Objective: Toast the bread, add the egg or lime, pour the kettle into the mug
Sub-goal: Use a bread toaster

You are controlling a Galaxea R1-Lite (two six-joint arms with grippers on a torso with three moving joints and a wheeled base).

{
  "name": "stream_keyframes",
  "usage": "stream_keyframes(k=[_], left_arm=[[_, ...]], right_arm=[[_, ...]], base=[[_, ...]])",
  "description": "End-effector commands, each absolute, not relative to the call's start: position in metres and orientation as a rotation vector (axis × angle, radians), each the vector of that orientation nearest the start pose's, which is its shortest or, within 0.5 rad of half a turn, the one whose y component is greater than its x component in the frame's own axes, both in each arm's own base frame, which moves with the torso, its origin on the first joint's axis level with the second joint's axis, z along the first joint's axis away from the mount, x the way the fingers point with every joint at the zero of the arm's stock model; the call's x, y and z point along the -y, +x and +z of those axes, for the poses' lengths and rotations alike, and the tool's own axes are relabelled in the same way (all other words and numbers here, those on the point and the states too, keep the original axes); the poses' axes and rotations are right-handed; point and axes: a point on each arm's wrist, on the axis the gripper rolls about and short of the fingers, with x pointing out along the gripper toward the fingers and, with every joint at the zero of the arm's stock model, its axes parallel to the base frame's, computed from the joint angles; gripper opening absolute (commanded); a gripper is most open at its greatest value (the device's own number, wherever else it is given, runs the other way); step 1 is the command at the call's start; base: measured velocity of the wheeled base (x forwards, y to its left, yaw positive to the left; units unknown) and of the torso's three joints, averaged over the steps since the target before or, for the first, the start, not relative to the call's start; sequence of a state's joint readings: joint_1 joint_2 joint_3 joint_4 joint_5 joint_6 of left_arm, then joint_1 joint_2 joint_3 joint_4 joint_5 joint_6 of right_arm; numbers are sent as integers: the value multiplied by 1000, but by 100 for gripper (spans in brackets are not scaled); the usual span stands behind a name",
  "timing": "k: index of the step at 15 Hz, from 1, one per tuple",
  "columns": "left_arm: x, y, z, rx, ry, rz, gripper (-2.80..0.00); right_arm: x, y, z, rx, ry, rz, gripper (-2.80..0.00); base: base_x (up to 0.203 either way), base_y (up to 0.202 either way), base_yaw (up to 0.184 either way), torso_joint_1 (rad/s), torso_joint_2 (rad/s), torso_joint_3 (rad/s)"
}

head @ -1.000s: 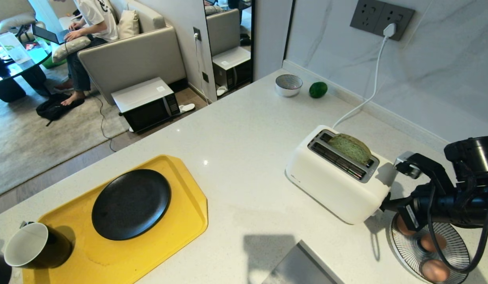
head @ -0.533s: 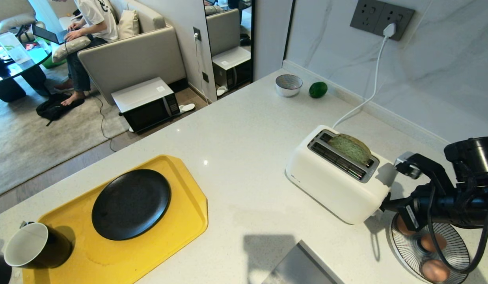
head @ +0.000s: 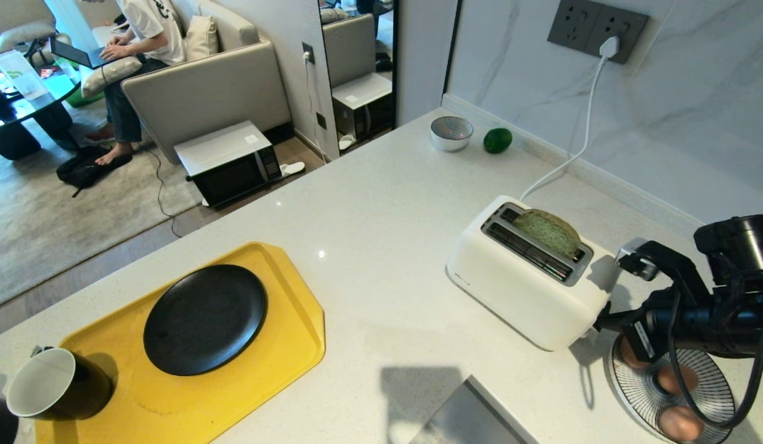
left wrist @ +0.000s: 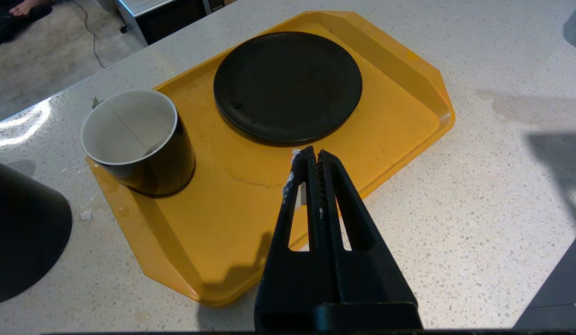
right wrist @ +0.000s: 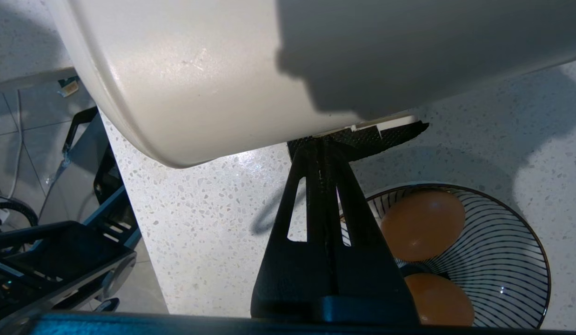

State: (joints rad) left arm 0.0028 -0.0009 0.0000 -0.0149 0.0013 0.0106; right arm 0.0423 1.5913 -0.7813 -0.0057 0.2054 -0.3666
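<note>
On the white counter (head: 381, 203) we see the bread (head: 548, 232) standing in the back slot of the white toaster (head: 529, 290), its rounded top poking out. Our right gripper (right wrist: 321, 144), fingers pressed together and empty, sits at the toaster's end nearest us, its tip at the lower edge, just above a wire basket (right wrist: 502, 260) of brown eggs (right wrist: 422, 225). Far back near the wall, the lime (head: 497, 140) lies beside a small bowl (head: 451, 132). Our left gripper (left wrist: 313, 156), also closed on nothing, hangs over the yellow tray (left wrist: 399, 107), which carries a black plate (left wrist: 288, 86) and the mug (left wrist: 138, 139); the kettle (left wrist: 23, 232) stands just beside the tray.
</note>
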Motion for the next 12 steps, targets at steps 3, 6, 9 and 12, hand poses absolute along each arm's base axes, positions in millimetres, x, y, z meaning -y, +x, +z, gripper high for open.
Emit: stream_keyframes(k=[3, 6, 9, 12], left_arm=[[0, -23, 77, 15, 11, 5, -280], [0, -23, 77, 15, 11, 5, -280], [0, -23, 77, 15, 11, 6, -280], [0, -23, 77, 15, 11, 5, -280]], right_arm=[[-15, 252, 152, -750, -282, 381, -280], [-15, 252, 152, -750, -282, 381, -280], [-15, 252, 152, -750, -282, 381, -280], [-15, 252, 152, -750, -282, 381, -280]], base=[[0, 0, 0, 0, 0, 0], [0, 0, 0, 0, 0, 0], [0, 0, 0, 0, 0, 0], [0, 0, 0, 0, 0, 0]])
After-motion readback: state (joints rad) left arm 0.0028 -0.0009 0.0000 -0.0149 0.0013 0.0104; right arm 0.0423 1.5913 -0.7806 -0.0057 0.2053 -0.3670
